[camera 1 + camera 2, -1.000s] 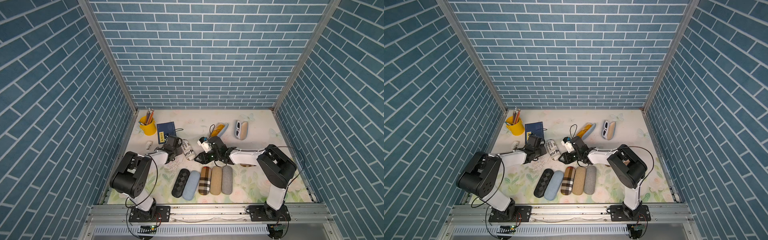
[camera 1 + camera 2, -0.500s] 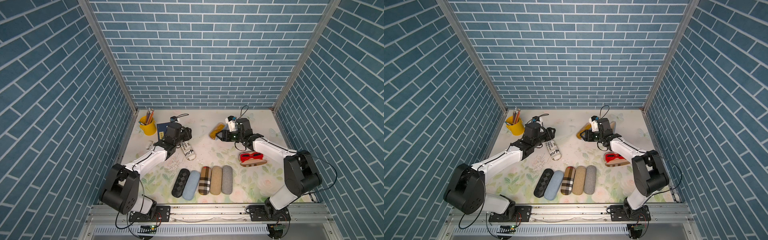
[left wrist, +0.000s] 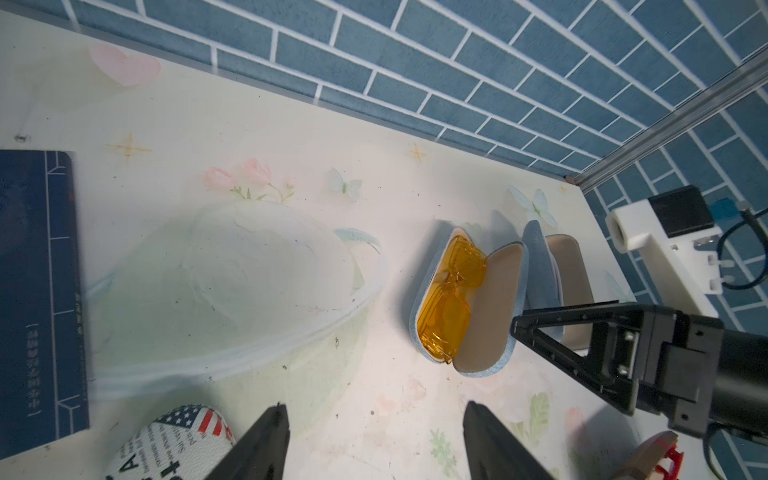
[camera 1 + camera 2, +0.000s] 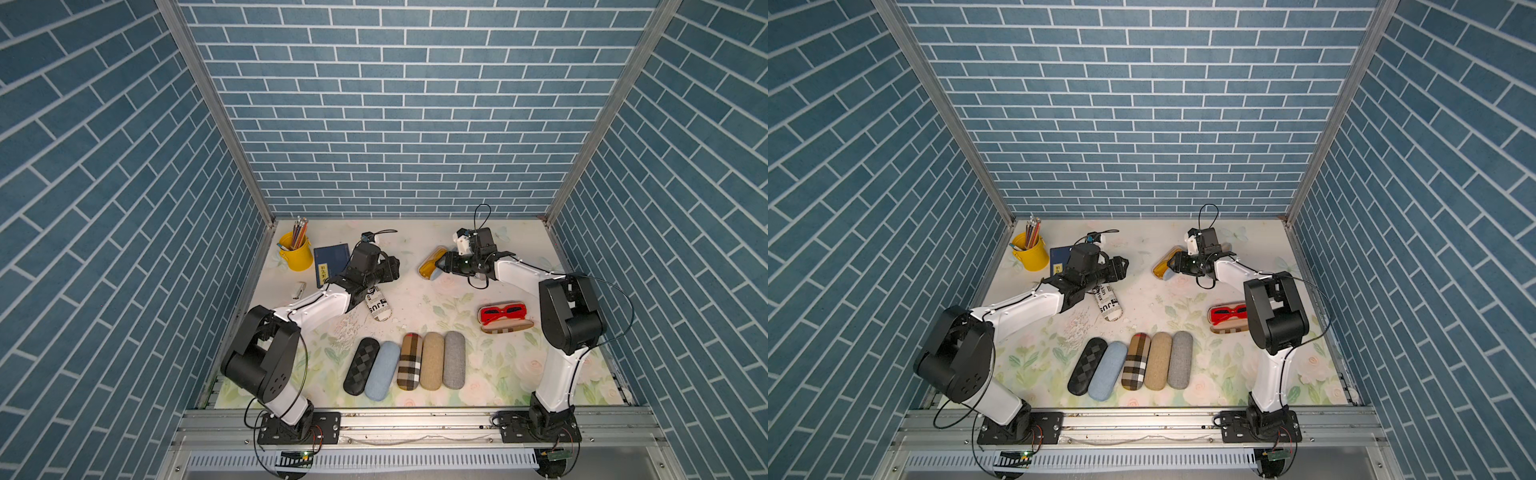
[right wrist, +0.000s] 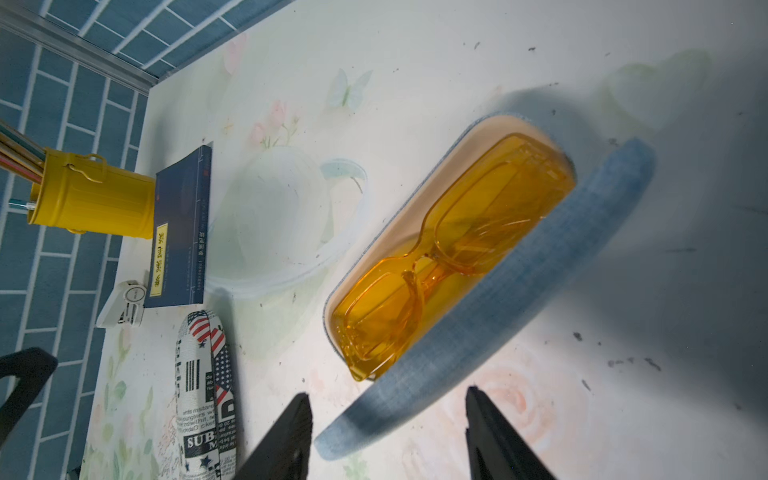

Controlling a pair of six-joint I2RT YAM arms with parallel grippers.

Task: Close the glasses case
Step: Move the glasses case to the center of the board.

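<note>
Found the right gripper (image 5: 387, 392) spread wide and empty, low over the table (image 5: 415, 62). Saw the near end of the lid (image 5: 519, 257) lying between its fingers (image 5: 291, 432); could not tell whether either touched it. Noted the case (image 5: 469, 137) open just ahead of those fingers, lid raised off the tray, orange glasses (image 5: 449, 249) lying inside. Made out a second open case (image 3: 565, 282) just beyond the first, by the right gripper.

Found the left gripper (image 3: 374, 407) spread too, holding nothing, with the newsprint case (image 3: 174, 440) close beside one finger (image 3: 266, 440). Placed the case well ahead of it: in both top views between the two grippers, close to the right gripper (image 4: 442, 262) and well apart from the left gripper (image 4: 392, 270).

Spotted a book (image 4: 330, 264) and a yellow cup (image 4: 296, 257) of pencils behind the left gripper. Spotted, back toward the bases, red glasses (image 4: 503, 311) in an open plaid case beside the right arm, and a row of five closed cases (image 4: 405, 361) between the arms.
</note>
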